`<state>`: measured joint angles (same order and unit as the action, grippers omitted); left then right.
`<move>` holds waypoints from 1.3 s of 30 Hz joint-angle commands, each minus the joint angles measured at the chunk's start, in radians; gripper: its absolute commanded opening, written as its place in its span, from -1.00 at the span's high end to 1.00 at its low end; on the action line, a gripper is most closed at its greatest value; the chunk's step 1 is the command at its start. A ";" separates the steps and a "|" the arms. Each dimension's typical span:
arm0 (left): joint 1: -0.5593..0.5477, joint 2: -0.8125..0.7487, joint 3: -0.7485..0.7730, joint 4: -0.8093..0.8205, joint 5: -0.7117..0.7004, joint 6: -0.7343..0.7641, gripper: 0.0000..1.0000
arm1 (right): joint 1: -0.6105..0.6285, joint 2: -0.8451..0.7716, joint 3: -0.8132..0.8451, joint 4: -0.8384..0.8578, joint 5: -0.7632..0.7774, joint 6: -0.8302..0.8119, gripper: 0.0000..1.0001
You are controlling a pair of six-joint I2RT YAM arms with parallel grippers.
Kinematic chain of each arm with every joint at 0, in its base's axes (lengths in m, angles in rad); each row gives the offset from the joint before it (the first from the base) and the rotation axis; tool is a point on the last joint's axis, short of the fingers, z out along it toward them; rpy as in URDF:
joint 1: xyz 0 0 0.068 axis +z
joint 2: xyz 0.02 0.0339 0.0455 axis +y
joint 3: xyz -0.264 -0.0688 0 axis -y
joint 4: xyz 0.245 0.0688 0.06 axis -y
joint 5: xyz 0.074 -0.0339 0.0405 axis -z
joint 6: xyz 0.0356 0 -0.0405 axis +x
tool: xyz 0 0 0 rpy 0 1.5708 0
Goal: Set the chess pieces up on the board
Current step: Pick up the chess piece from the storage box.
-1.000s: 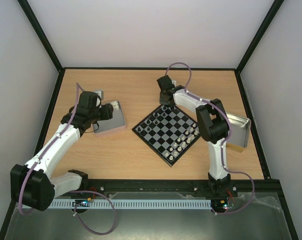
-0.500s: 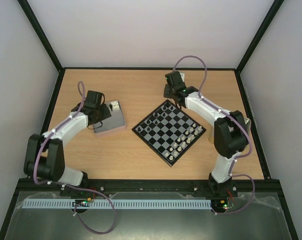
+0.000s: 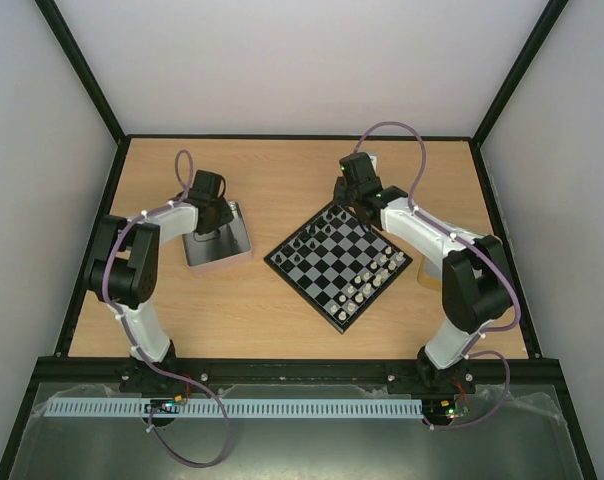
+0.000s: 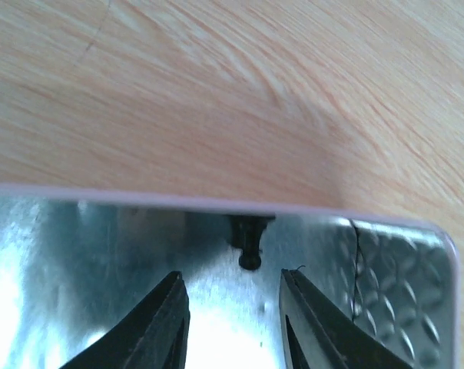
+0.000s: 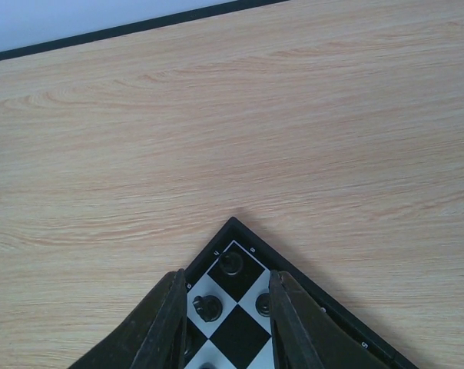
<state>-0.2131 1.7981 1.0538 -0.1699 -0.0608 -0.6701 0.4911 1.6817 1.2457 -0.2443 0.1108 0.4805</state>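
The board (image 3: 338, 262) lies as a diamond mid-table, black pieces (image 3: 317, 228) along its far-left side, white pieces (image 3: 372, 280) along its near-right side. My right gripper (image 3: 346, 195) is open and empty over the board's far corner (image 5: 232, 227); a black piece (image 5: 231, 263) stands on the corner square, others (image 5: 208, 308) beside it. My left gripper (image 3: 214, 216) is open inside the shiny metal tray (image 3: 220, 244). In the left wrist view one black piece (image 4: 250, 244) lies against the tray's far wall (image 4: 101, 219), just ahead of my fingertips (image 4: 173, 301).
Another metal tray (image 3: 430, 272) lies right of the board, mostly hidden by my right arm. Bare wooden table (image 3: 262, 180) surrounds the board. Black frame rails border the table.
My left gripper has moved right and back over the tray as the arm folded upright. My right gripper has shifted a little right, to the board's far corner.
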 commanded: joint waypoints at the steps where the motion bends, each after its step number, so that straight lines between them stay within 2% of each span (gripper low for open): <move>1: -0.002 0.069 0.065 0.025 -0.055 -0.006 0.35 | -0.003 -0.046 -0.019 0.038 0.001 0.016 0.42; 6: -0.002 0.118 0.098 0.020 -0.067 0.002 0.48 | -0.003 -0.064 -0.029 0.047 -0.001 0.026 0.44; 15: -0.002 0.170 0.125 -0.023 -0.018 0.034 0.52 | -0.002 -0.089 -0.043 0.054 -0.009 0.039 0.45; 22: -0.002 0.169 0.148 -0.072 -0.068 0.049 0.91 | -0.002 -0.103 -0.045 0.053 -0.016 0.044 0.45; 26: -0.005 0.130 0.161 -0.124 -0.062 0.056 0.95 | -0.003 -0.117 -0.047 0.053 -0.020 0.046 0.45; 30: -0.017 0.059 0.147 -0.209 -0.010 0.075 0.95 | -0.003 -0.134 -0.057 0.059 -0.026 0.051 0.45; 35: -0.023 -0.034 0.132 -0.319 0.171 0.138 0.96 | -0.003 -0.157 -0.087 0.080 -0.039 0.061 0.45; 39: -0.078 -0.099 0.135 -0.406 0.322 0.229 0.95 | -0.002 -0.171 -0.106 0.088 -0.051 0.068 0.45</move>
<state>-0.2413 1.7721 1.1938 -0.4427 0.0757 -0.5446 0.4911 1.5486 1.1667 -0.1867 0.0650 0.5308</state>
